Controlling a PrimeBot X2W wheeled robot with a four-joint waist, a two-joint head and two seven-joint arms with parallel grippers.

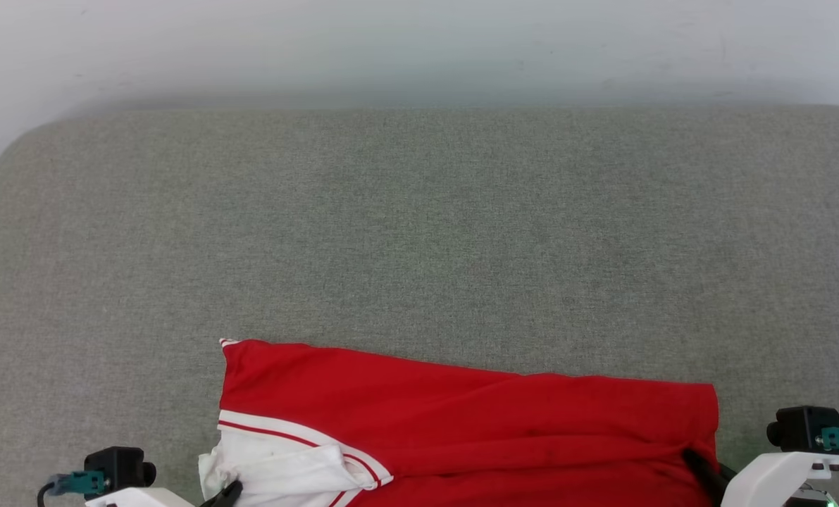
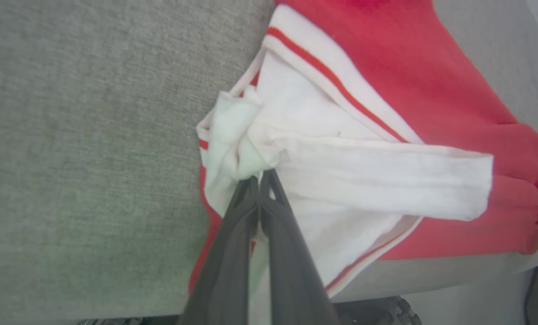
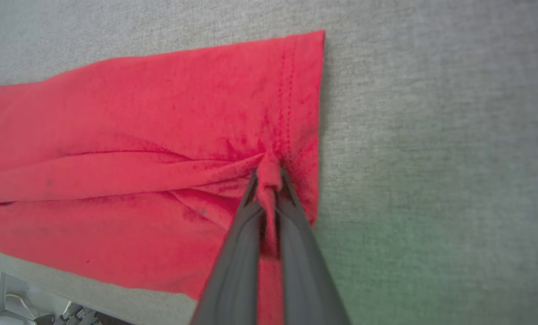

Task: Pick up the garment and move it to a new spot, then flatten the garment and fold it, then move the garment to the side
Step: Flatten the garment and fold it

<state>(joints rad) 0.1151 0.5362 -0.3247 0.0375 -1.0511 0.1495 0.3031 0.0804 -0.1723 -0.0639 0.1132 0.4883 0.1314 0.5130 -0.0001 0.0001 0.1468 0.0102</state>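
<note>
The shirt [image 1: 461, 422] lies as a long red band stretched between the two claws, along the near edge of a grey cloth-covered top [image 1: 419, 211]. The left claw [image 2: 259, 178] is pressed together on a bunch of white sleeve cloth. The right claw [image 3: 269, 176] pinches a ridge of red cloth just inside the stitched hem. The shirt looks doubled over lengthwise, so folding seems under way; further folds and the move aside are probably left. Beyond both claws the grey top runs on to a pale wall [image 1: 419, 42]

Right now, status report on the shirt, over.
Left pincer shut on garment at white sleeve. Right pincer shut at red hem. Garment lies along grey surface near edge. Nothing in the way.
</note>
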